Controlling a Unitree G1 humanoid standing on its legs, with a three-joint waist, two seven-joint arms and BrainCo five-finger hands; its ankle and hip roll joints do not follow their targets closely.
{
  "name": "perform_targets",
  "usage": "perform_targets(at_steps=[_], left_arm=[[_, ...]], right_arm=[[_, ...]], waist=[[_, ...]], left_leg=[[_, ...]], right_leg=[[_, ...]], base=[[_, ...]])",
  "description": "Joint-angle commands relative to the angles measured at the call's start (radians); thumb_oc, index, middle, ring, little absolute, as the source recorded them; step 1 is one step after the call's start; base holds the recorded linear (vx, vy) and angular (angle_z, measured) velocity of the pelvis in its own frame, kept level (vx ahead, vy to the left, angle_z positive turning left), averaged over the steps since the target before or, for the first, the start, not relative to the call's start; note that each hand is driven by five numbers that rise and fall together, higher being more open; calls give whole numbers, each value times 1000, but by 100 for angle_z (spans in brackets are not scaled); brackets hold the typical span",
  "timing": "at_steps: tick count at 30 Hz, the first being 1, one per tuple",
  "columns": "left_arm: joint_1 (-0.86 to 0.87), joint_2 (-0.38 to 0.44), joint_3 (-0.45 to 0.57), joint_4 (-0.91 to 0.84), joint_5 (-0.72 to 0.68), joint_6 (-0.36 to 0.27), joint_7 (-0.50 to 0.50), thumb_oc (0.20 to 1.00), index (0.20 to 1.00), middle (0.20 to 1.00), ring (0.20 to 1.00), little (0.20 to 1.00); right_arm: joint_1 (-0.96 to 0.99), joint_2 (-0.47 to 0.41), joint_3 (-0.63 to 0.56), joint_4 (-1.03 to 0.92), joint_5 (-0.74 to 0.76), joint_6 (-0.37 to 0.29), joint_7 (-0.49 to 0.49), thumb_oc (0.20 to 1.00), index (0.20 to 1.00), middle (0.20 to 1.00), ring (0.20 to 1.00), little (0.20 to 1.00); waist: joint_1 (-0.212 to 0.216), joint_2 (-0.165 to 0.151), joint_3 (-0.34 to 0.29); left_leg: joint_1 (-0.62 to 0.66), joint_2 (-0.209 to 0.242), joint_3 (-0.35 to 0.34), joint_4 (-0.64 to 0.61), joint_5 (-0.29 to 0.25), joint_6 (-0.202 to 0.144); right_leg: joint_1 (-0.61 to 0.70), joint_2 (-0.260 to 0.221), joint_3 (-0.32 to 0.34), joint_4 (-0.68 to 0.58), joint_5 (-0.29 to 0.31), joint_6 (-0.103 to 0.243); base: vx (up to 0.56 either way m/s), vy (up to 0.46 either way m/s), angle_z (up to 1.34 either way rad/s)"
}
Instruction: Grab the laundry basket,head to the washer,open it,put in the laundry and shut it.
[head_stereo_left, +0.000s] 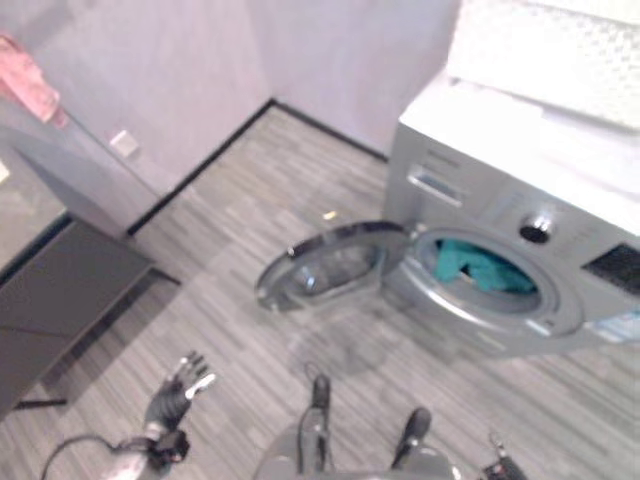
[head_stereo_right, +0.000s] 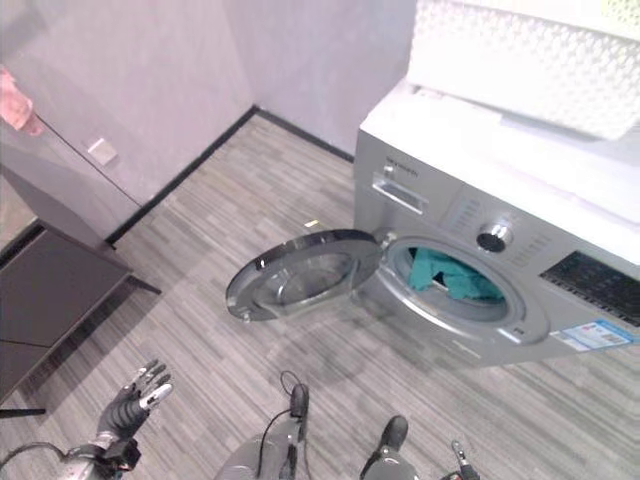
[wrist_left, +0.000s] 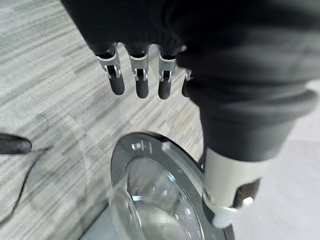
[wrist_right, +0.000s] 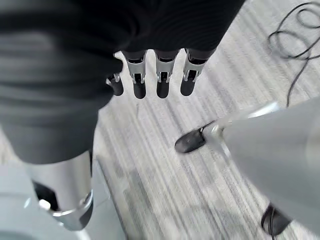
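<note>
Washer (head_stereo_right: 480, 230) at right of frame, front facing lower left. Door (head_stereo_right: 300, 272) swung wide open, lying near flat out over floor (head_stereo_right: 200, 250), mid frame. Teal laundry (head_stereo_right: 448, 275) already inside drum, seen thru the round opening; nothing hanging over the rim as far as visible. White laundry basket (head_stereo_right: 520, 60) parked on top of washer, upper right of frame; contents hidden from here.

Left hand (head_stereo_right: 138, 392) low at lower left, well apart from door, fingers spread and straight, holding nothing. Left wrist view: same relaxed fingers (wrist_left: 141, 82) hanging over floor w/ door glass (wrist_left: 155, 200) below. Right hand (wrist_right: 150, 75) in its wrist view: fingers straight, side by side, empty, over bare floor.

Progress, judged from layout: basket fetched, washer reached, door opened, laundry loaded – all look done. Left: shut the door only. Needs a hand brought to door's outer edge, then push round toward the opening till latched. Risk: cloth near the lip could snag the seal; can't tell for sure at this res.
</note>
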Motion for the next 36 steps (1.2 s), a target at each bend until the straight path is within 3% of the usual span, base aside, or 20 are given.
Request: perform_targets(at_steps=[1,9,16,18,22,27,36], left_arm=[[-55,-37,71,28,106,-54,49,1000,1000,1000,1000,1000],[-202,-109,102,290,309,-66,175,1000,1000,1000,1000,1000],[-289,-110,137,460,387,-58,278,1000,1000,1000,1000,1000],[-319,-90,146,521,480,-54,336,1000,1000,1000,1000,1000],[-349,-63,143,586,552,-48,359,1000,1000,1000,1000,1000],[-418,35,110,687,680,-41,375,1000,1000,1000,1000,1000],[-502,103,85,715,708,-30,400,1000,1000,1000,1000,1000]], right_arm=[[7,24,23,-1,-51,8,21,1000,1000,1000,1000,1000],[27,49,96,-45,-113,13,39,1000,1000,1000,1000,1000],[52,60,125,-80,-125,11,39,1000,1000,1000,1000,1000],[63,64,130,-85,-123,10,40,1000,1000,1000,1000,1000],[71,74,147,-85,-123,5,41,1000,1000,1000,1000,1000],[104,91,211,-112,-149,-2,46,1000,1000,1000,1000,1000],[93,96,265,-130,-157,-6,52,1000,1000,1000,1000,1000]], waist=[[22,-37,22],[6,-78,-53],[-34,-72,-106],[-52,-62,-128],[-63,-56,-145],[-86,-45,-161],[-93,-55,-154]], left_leg=[[74,58,48,-20,-39,-33],[142,102,75,-20,6,-60],[194,97,96,-20,-7,-65],[213,92,109,-20,-22,-66],[225,86,122,-20,-34,-66],[239,82,151,-20,-52,-65],[267,96,166,-20,-48,-63]], right_leg=[[138,62,-24,9,-129,-2],[217,111,-8,-58,-108,-20],[268,101,5,-77,-95,-13],[283,89,12,-92,-83,-2],[289,77,25,-111,-64,7],[282,55,48,-115,-39,22],[295,68,75,-115,-45,15]], base=[[-28,-164,-23],[-67,-60,-18],[-10,40,-13],[-1,76,-4],[-2,56,-14],[3,57,-11],[-22,-23,-8]])
